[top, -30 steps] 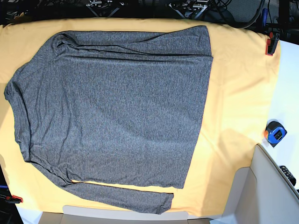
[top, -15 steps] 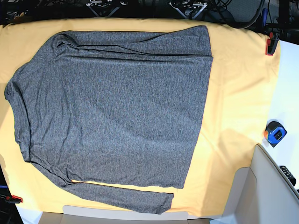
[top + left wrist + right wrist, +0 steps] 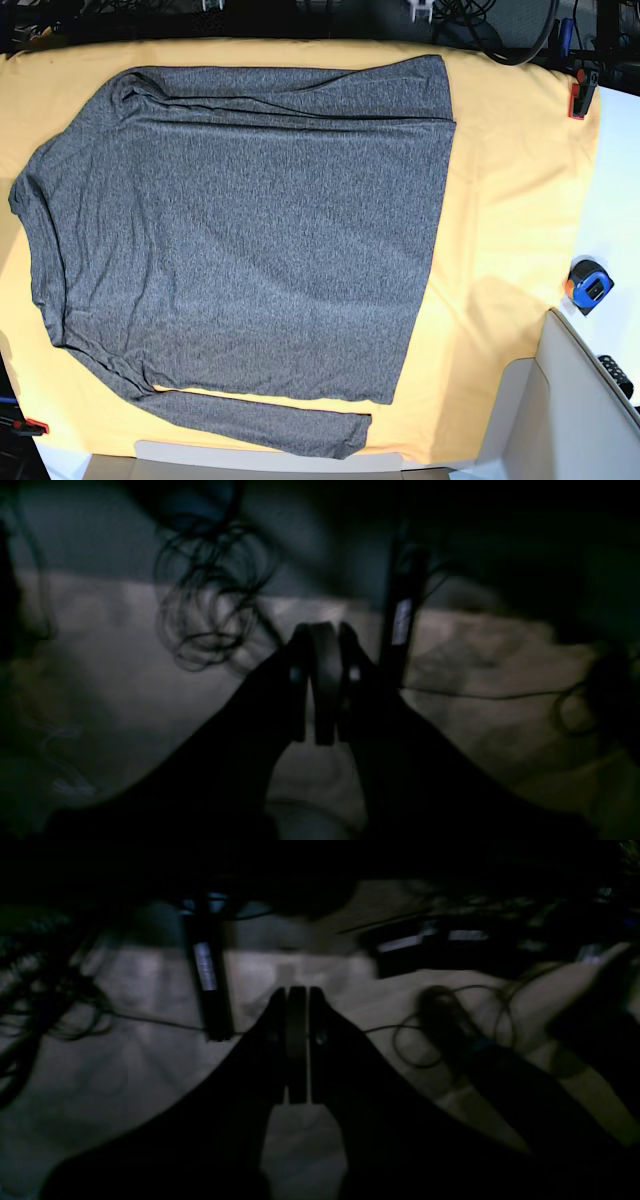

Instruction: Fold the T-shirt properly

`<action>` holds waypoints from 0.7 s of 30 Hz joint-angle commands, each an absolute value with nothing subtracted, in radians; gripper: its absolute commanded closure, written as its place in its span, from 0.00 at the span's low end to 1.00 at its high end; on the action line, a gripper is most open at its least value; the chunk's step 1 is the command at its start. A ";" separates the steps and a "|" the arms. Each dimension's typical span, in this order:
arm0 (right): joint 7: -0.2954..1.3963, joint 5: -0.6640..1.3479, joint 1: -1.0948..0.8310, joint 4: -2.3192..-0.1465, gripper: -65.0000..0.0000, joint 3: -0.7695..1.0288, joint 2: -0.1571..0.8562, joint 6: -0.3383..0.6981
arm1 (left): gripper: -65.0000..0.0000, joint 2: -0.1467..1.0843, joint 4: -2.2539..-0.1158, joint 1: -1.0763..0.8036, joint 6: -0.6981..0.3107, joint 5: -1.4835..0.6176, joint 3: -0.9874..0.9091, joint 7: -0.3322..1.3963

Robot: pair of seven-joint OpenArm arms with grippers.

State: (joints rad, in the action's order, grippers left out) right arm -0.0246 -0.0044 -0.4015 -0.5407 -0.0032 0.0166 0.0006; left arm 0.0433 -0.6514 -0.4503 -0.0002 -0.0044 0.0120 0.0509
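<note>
In the base view we see the shirt [image 3: 240, 250] spread flat over the left and centre of the frame on the yellow cloth [image 3: 510, 200], one sleeve folded along its top edge and one along the bottom. A red clamp [image 3: 579, 97] grips the cloth at upper right; a tape measure [image 3: 588, 285] sits at right. Our wrist views are dark: the left gripper [image 3: 323, 680] is closed and empty, as is the right gripper [image 3: 296, 1040], both over dim floor and cables.
</note>
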 commanded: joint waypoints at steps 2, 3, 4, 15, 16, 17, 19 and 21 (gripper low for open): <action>-0.041 -0.005 -0.478 -0.622 1.00 -0.002 0.031 0.002 | 1.00 0.056 -0.771 -0.515 0.004 -0.002 0.013 0.062; -0.041 -0.005 -0.507 -0.665 1.00 -0.004 0.036 0.002 | 1.00 0.062 -0.823 -0.544 0.004 -0.002 0.013 0.079; -0.041 -0.005 -0.549 -0.716 1.00 -0.004 0.038 0.002 | 1.00 0.062 -0.881 -0.579 0.004 -0.002 0.013 0.097; 0.019 0.001 -0.958 -1.293 1.00 -0.004 0.139 0.002 | 1.00 0.163 -1.543 -1.020 0.004 -0.021 0.015 0.156; 0.041 0.001 -0.997 -1.360 1.00 -0.004 0.150 0.004 | 1.00 0.186 -1.610 -1.059 0.004 -0.048 0.015 0.156; 0.058 0.001 -1.027 -1.420 1.00 -0.004 0.154 0.007 | 1.00 0.208 -1.664 -1.095 0.004 -0.079 0.015 0.156; 0.067 0.002 -1.098 -1.546 1.00 0.004 0.166 0.007 | 1.00 0.271 -1.788 -1.175 0.004 -0.160 0.015 0.157; 0.070 0.004 -1.144 -1.649 1.00 0.004 0.180 0.007 | 1.00 0.335 -1.888 -1.224 0.004 -0.229 0.015 0.159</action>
State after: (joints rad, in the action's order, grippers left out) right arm 0.0872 0.0017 -1.1336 -1.6432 0.0013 0.1761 0.0082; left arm 0.3340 -1.8820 -1.1984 0.0029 -0.2333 0.0185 0.1692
